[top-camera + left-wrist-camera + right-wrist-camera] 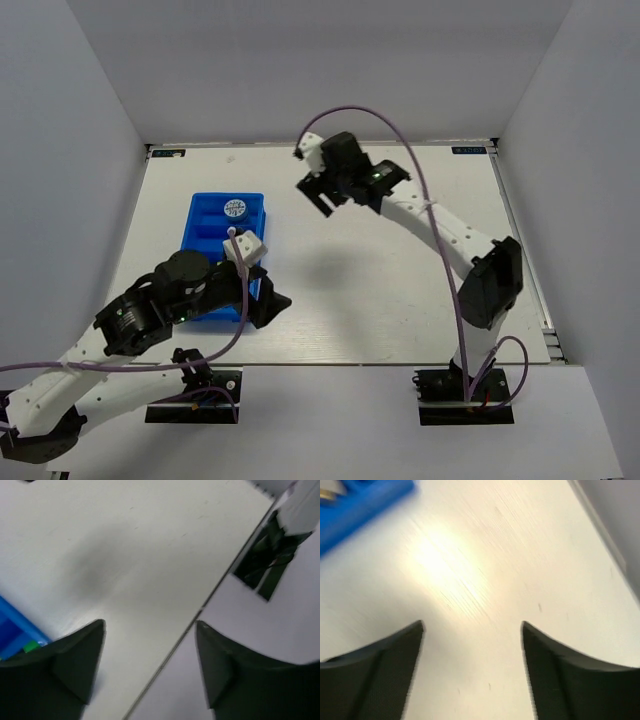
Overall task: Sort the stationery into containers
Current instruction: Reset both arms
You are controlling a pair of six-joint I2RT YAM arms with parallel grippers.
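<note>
Two open grippers and nothing in either one, that's the short version. The right gripper (472, 624) hangs in the air over the far middle of the table (380, 290), jaws spread wide with only bare tabletop showing between them. It's off to the right of the blue tray (200, 212). The left gripper (150, 625) hangs high by the tray's near right corner, close to the table's near edge, jaws also spread and empty. The tray lies in the left half of the table, long side running near to far. The round blue-and-white roll (236, 209) is parked in its far end, I'd guess because it's too fat for the narrow slots. The left wrist view catches a sliver of green (31, 646) inside the tray, probably a marker end, but it's too blurry to swear by. The left arm covers the near half of the tray, so I can't tell what else is in there. I don't see any loose stationery out on the table, so my guess is the sorting is about done and neither gripper has anything to hold.
</note>
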